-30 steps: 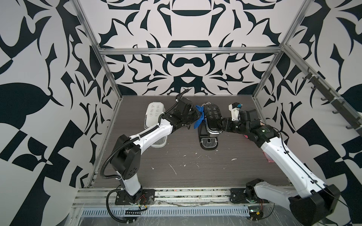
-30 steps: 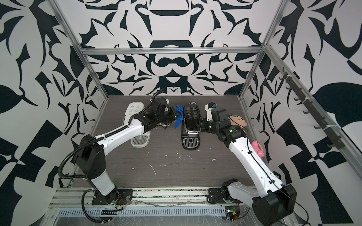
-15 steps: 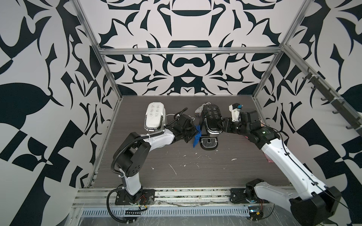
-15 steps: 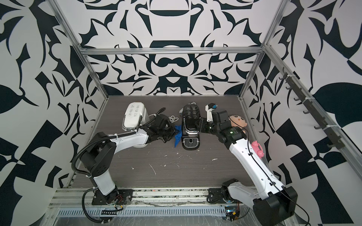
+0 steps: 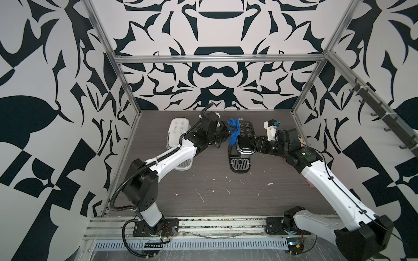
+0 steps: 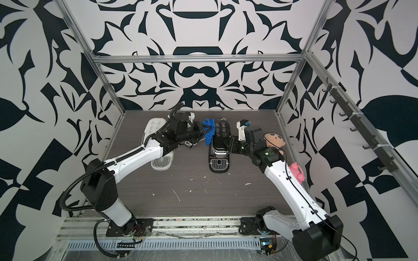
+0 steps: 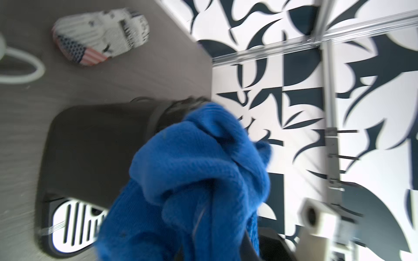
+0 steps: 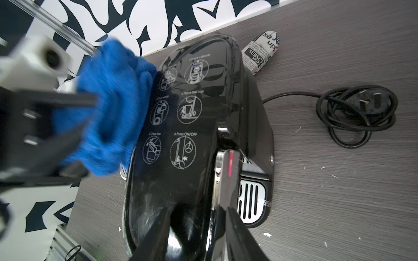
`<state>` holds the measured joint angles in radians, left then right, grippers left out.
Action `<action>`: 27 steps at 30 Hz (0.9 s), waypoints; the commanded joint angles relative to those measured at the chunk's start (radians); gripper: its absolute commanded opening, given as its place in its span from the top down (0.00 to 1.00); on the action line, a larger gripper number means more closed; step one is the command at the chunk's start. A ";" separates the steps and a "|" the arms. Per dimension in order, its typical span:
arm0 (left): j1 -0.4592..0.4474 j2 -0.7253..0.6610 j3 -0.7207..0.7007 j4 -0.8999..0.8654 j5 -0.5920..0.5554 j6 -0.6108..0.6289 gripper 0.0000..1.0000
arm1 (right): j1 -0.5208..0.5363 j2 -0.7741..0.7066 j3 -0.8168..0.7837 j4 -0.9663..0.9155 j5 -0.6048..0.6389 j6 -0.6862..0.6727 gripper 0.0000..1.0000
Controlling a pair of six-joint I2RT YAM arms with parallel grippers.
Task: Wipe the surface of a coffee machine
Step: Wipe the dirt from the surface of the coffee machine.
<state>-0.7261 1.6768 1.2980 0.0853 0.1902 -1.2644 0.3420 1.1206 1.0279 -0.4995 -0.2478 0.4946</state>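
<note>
Found a grey wood-grain surface [image 5: 226, 198] enclosed by black-and-white patterned walls. Located the black coffee machine [image 5: 245, 137] upright near the middle rear of it, drip tray towards the arm bases, glossy lid printed with white instruction pictograms. Noted a white coffee machine [image 5: 177, 128] standing well apart on the left-arm side, partly hidden behind that arm. Recorded the right tool [image 5: 255, 146] closed partway about the black machine's front right portion, fingers either side of the chrome lever, gripping the body. Recorded the left tool [image 5: 229, 132] clamped tight on a bunched blue cloth [image 5: 234, 135]. Saw that cloth pressed against the rear left edge of the lid and hanging down that flank; marked it as blurred in both wrist views. Observed a coiled black power cord [image 8: 357, 113] lying on the surface near the machine, a plush doll [image 6: 274, 140] and a pink toy [image 6: 298, 172] by the right wall, and a small newsprint-patterned pouch [image 8: 262, 52] just behind the machine.
</note>
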 commanded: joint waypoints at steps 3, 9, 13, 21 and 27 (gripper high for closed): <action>-0.005 0.016 -0.161 0.101 0.007 -0.119 1.00 | 0.020 0.058 -0.072 -0.206 -0.039 -0.006 0.58; -0.006 -0.002 -0.173 0.087 -0.008 -0.111 1.00 | 0.020 0.065 -0.087 -0.186 -0.038 0.000 0.59; -0.006 0.018 -0.131 0.074 -0.007 -0.093 1.00 | 0.020 0.049 -0.090 -0.193 -0.032 0.001 0.59; -0.006 0.125 -0.205 0.238 0.018 -0.194 1.00 | 0.020 0.031 -0.095 -0.202 -0.026 0.003 0.59; -0.006 0.143 -0.296 0.287 -0.001 -0.222 1.00 | 0.020 0.030 -0.110 -0.199 -0.032 0.005 0.59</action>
<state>-0.7063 1.7844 1.0424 0.3611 0.1627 -1.4593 0.3420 1.1038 0.9970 -0.4652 -0.2584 0.5030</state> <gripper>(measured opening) 0.137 0.413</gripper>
